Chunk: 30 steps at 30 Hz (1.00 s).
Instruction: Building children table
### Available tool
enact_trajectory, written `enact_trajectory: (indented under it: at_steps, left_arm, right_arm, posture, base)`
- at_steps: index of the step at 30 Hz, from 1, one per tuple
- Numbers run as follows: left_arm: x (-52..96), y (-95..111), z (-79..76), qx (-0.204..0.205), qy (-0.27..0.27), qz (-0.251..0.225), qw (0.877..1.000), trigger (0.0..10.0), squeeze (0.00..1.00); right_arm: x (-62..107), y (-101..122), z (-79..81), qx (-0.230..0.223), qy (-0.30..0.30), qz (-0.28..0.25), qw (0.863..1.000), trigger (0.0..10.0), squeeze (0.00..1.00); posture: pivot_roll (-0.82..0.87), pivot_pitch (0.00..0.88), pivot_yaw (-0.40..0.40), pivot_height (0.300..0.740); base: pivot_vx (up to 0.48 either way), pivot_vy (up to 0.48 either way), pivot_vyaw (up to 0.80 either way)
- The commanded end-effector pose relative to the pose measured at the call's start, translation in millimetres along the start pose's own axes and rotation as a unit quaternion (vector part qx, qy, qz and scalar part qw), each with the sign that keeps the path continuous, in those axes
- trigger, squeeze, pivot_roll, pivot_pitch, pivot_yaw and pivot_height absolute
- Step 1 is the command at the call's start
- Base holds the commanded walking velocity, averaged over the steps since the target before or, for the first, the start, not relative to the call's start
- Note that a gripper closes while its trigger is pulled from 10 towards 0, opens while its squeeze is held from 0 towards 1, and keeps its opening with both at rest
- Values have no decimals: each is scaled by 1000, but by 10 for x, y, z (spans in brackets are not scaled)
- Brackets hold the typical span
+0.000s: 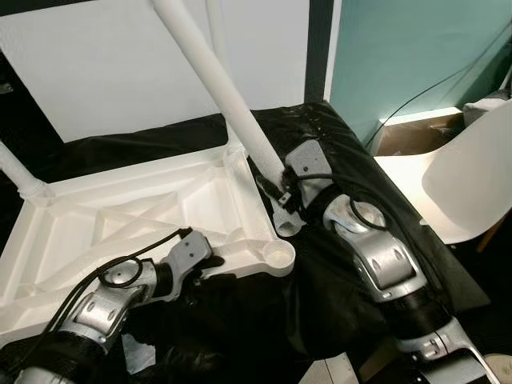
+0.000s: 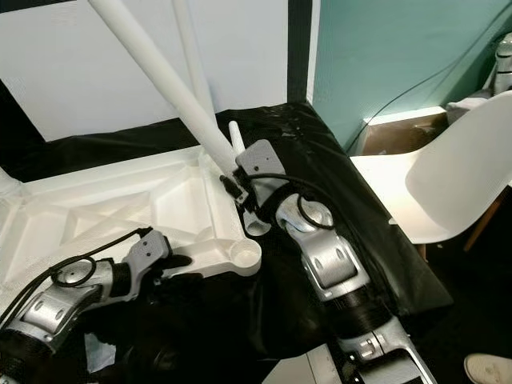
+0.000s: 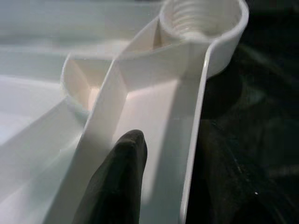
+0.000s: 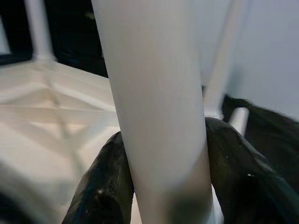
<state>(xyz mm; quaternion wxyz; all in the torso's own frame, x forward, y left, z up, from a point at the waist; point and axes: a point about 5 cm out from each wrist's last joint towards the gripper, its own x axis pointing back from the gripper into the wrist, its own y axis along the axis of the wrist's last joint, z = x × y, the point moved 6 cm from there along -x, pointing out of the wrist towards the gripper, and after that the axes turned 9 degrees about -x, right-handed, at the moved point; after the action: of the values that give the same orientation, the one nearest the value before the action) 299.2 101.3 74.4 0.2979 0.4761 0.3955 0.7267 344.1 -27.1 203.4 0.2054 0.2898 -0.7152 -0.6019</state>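
The white plastic table top [image 1: 120, 216] lies upside down on black cloth, ribs facing up. Its near right corner has an empty threaded socket [image 1: 278, 256], seen close up as a socket [image 3: 203, 18]. My right gripper [image 1: 276, 188] is shut on a long white leg [image 1: 220, 88] that leans up to the left, its lower end just above and beyond that socket. Both fingers [image 4: 105, 186] press the leg [image 4: 154, 116]. My left gripper [image 1: 212, 262] is open astride the table top's near rim beside the socket, one finger [image 3: 117, 182] inside the wall. Two other legs [image 1: 216, 32] stand upright in the corners.
A white shell chair [image 1: 472, 184] stands close on the right, with an open cardboard box [image 1: 408, 136] and a cable behind it by the teal wall. The black cloth [image 1: 360, 176] drapes over the platform's right edge. A short white peg [image 2: 234, 134] lies past the leg.
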Motion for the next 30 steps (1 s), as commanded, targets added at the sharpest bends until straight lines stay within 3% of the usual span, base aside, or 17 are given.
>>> enact_trajectory:
  at_steps: [1, 9, 18, 30]
  left_arm:
    - [64, -141, 345, 10, 151, 42, 988, 10000, 0]
    - [39, -139, 537, 10, 197, 44, 979, 10000, 0]
    - [11, -98, 629, 0, 203, 43, 978, 10000, 0]
    - [29, -128, 640, -6, 204, 44, 978, 10000, 0]
  right_arm:
    - [19, 70, 4, -8, 8, -17, 1000, 10000, 0]
    - [92, 86, 174, -41, 53, -35, 997, 10000, 0]
    - [88, -3, 178, -69, 55, -41, 995, 10000, 0]
    - [136, -237, 123, -52, 37, -31, 997, 10000, 0]
  posture:
    - [-60, 0, 72, 740]
    - [-69, 0, 75, 740]
    - [-64, 0, 78, 740]
    - [-59, 0, 78, 740]
  base:
    - [0, 0, 0]
    - [0, 0, 0]
    - [0, 0, 0]
    - [0, 0, 0]
